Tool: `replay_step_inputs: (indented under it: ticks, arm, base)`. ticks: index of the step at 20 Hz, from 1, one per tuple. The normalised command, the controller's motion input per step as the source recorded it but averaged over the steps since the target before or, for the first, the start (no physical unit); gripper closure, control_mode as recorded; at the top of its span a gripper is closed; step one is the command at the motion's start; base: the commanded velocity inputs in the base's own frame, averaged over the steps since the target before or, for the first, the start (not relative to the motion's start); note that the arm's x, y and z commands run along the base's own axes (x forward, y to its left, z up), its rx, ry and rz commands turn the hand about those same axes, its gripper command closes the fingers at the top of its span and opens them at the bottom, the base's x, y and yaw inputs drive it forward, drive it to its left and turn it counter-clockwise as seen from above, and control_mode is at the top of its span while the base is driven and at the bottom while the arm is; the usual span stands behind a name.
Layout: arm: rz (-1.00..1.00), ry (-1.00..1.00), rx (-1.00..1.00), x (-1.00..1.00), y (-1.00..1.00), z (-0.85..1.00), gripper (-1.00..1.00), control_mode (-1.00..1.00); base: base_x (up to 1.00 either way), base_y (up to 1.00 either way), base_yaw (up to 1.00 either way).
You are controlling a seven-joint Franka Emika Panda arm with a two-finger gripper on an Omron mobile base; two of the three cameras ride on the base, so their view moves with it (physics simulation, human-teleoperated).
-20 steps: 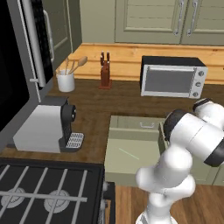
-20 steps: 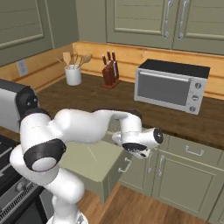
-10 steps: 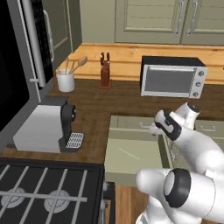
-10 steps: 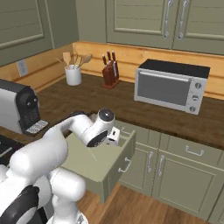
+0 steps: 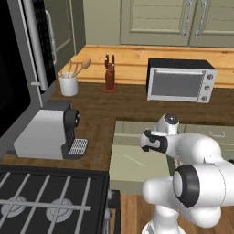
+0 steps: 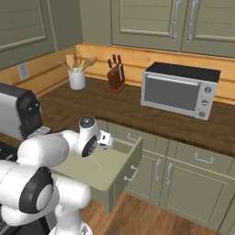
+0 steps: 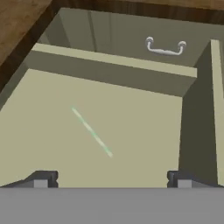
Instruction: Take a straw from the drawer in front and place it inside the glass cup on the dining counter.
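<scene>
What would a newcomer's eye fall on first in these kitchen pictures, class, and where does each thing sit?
First comes the big white robot arm bent over the open sage-green drawer below the dark wood counter, its two-finger gripper spread wide. Next, the thin pale straw lying slantwise, alone on the drawer's pale floor. Then the silver toaster oven on the counter behind.

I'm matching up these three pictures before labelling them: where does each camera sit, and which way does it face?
Left base view: behind the arm on its left, looking forward and down at the open drawer and the straw; the white arm rises lower right.
Right base view: behind on its right, facing the same drawer; arm lower left.
Hand view: on the hand, looking down into the drawer at the straw, open gripper at bottom.
All three share the drawer and the straw.
</scene>
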Motion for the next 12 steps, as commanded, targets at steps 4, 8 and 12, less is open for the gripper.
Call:
replay_step_inputs:
  ticks: [4,8,12]
  arm:
    - [0.0,0.05,-0.16,0.28,0.07,-0.3,-1.0,-1.0]
    - [0.0,0.08,-0.03,0.0,0.18,-0.09,-1.0,-1.0]
    - [0.0,0.23,0.04,0.0,0.18,-0.08,-1.0,-1.0]
  base:
    - [0.0,0.0,0.0]
    - [0.0,0.0,0.0]
    - [0.0,0.0,0.0]
